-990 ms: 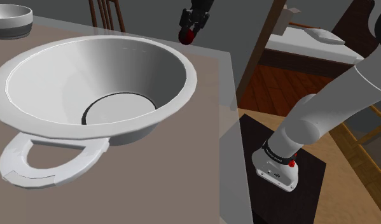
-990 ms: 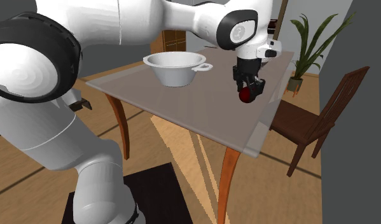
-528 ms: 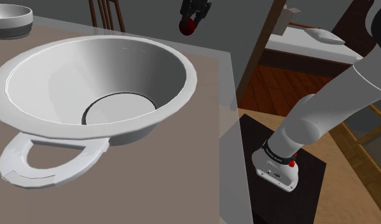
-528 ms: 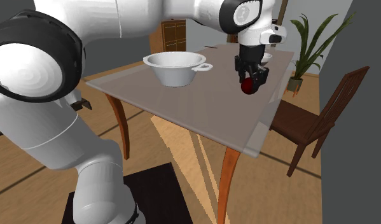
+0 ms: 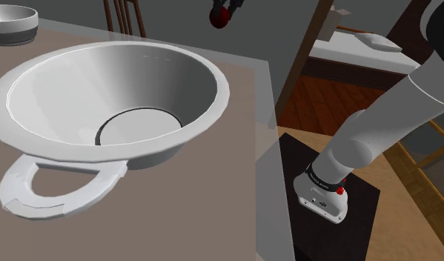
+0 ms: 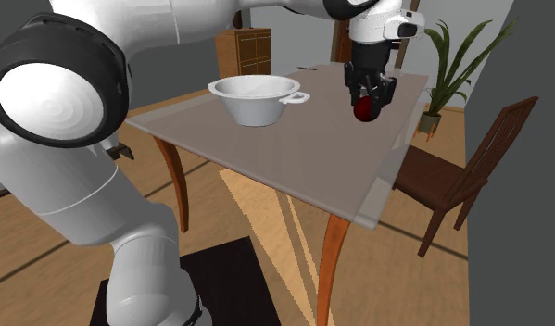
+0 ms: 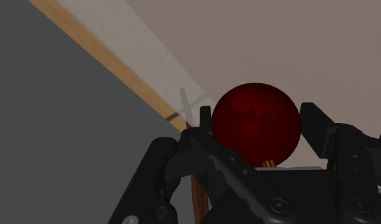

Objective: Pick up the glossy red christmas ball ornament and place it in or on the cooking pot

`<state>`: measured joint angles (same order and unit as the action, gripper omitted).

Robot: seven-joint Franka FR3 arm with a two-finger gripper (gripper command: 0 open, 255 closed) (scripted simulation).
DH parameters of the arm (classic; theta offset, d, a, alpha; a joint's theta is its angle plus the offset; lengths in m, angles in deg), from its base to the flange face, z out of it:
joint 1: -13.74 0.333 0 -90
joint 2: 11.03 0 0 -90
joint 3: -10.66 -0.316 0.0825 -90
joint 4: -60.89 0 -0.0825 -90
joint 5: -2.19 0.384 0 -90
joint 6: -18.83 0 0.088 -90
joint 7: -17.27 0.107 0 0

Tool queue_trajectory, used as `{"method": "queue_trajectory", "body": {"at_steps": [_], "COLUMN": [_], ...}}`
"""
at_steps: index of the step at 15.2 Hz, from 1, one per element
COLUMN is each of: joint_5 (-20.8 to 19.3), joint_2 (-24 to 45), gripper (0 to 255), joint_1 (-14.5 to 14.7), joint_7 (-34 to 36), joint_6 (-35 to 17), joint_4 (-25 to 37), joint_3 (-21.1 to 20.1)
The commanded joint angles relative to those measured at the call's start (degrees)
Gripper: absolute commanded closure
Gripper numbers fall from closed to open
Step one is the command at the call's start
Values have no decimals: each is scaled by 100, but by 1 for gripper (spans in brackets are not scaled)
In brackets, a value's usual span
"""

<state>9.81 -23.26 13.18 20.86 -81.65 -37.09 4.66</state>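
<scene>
**Shoulder view, nearest.** The grey-white cooking pot (image 5: 184, 89) stands empty on the tabletop (image 5: 242, 156) with its loop handle toward the camera, just where it stood a second ago.

**Beyond the pot's far rim, toward the shoulder view's right.** Over the last second the end effector (image 5: 227, 7) has climbed, and it now reaches the picture's upper edge. Its two black fingers are clamped on the glossy red ornament (image 5: 219, 18). The wrist view confirms the hold: one finger presses each flank of the ball, with the tabletop's edge beneath.

**Second exterior view.** The ornament hangs clear of the tabletop, to that view's right of the pot and apart from it. A second ago it sat lower, close to the surface.

**Farthest.** A small bowl (image 5: 11, 22) rests toward the tabletop's far left.

**Interpretation.** The pick appears complete, and the lift has probably gained enough height to clear the rim. What remains is a sideways carry to above the pot's opening, followed by release.
</scene>
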Motion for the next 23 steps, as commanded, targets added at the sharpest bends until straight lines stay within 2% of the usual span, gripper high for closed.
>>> {"method": "queue_trajectory", "body": {"at_steps": [1,15,23], "joint_5": [-8,-80,-226], "joint_2": [57,658,265], "gripper": [255,255,255], "joint_1": [-5,-4,448], "joint_7": [12,172,1257], "joint_6": [166,1369,1173], "joint_4": [222,2032,1555], "joint_3": [7,-5,-672]}}
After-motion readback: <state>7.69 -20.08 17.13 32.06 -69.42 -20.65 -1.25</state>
